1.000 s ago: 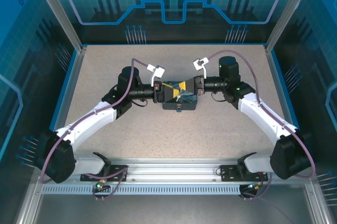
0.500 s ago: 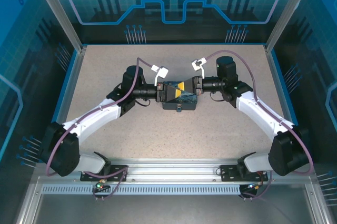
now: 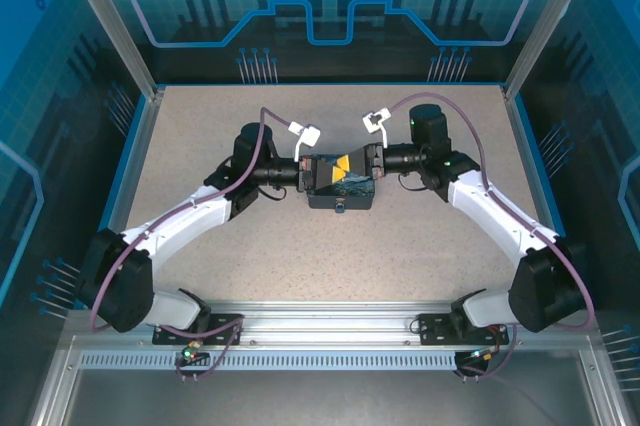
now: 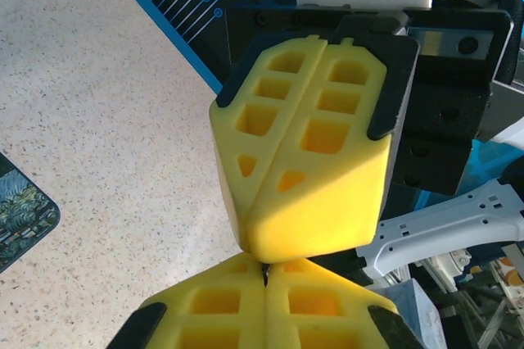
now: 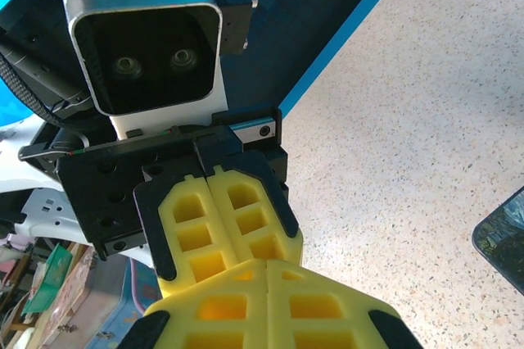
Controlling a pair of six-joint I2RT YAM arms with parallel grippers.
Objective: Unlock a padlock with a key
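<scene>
Over the box (image 3: 345, 186), our left gripper (image 4: 265, 275) and right gripper (image 4: 250, 234) touched tips, each with fingers (image 4: 319, 152) pressed together. We thought nothing was unlocked yet.

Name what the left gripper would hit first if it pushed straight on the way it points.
The yellow fingers of the right gripper: they face the left gripper tip to tip, seemingly touching, above the painted box.

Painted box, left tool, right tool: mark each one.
painted box (image 3: 340, 190): top view, uncovered printed lid.
left tool (image 4: 265, 272): left wrist view, seam between its yellow fingertips.
right tool (image 5: 268, 269): right wrist view, seam between its yellow fingertips.
</scene>
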